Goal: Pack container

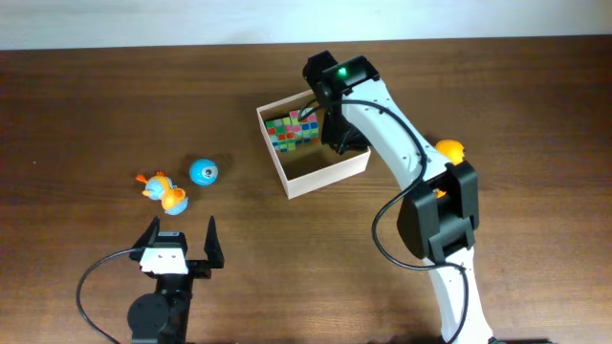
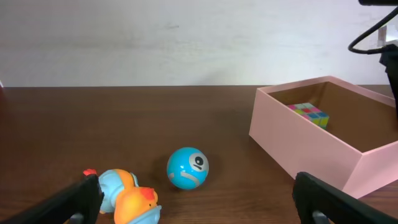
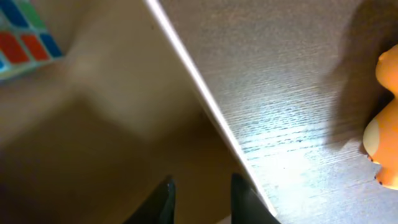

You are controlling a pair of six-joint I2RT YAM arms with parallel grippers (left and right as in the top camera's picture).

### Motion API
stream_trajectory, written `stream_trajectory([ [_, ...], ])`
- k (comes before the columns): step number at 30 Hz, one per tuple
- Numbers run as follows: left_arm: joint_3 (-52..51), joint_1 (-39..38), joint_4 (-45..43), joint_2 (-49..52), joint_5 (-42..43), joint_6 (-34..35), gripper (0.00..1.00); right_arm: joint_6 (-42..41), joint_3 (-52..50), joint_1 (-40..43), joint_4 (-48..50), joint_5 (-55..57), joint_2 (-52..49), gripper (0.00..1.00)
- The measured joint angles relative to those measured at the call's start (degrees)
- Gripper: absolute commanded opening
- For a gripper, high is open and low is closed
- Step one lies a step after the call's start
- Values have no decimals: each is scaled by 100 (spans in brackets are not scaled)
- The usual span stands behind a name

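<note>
Probably the light, flimsy container (image 1: 325, 175) is best pinched at its rim; left end effector (image 1: 182, 229) is spread wide, right end effector (image 3: 202, 193) barely parted, empty.

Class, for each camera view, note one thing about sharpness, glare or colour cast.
Overhead: sharp and evenly lit, with a small green indicator light glowing. Left wrist: crisp, though the cream-walled square box looks pinkish. Right wrist: the box floor and multicoloured puzzle cube are blurred, and bright glare streaks the dark wooden table.

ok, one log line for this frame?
left gripper open, empty | right gripper slightly open, empty, over container | cube in container | ball, duck, orange toy on table
</note>
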State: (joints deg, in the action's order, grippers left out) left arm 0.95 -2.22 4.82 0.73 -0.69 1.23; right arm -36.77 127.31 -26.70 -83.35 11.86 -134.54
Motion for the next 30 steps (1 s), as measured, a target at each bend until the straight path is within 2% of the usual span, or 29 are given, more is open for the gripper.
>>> stream_trajectory([
  [15,0,0,0,0,0,0,99,-66,0,-310,-181,-205,0,23],
  [23,0,0,0,0,0,0,99,590,0,-483,302,-232,0,23],
  [30,0,0,0,0,0,0,99,1764,157,-603,846,-245,0,23],
])
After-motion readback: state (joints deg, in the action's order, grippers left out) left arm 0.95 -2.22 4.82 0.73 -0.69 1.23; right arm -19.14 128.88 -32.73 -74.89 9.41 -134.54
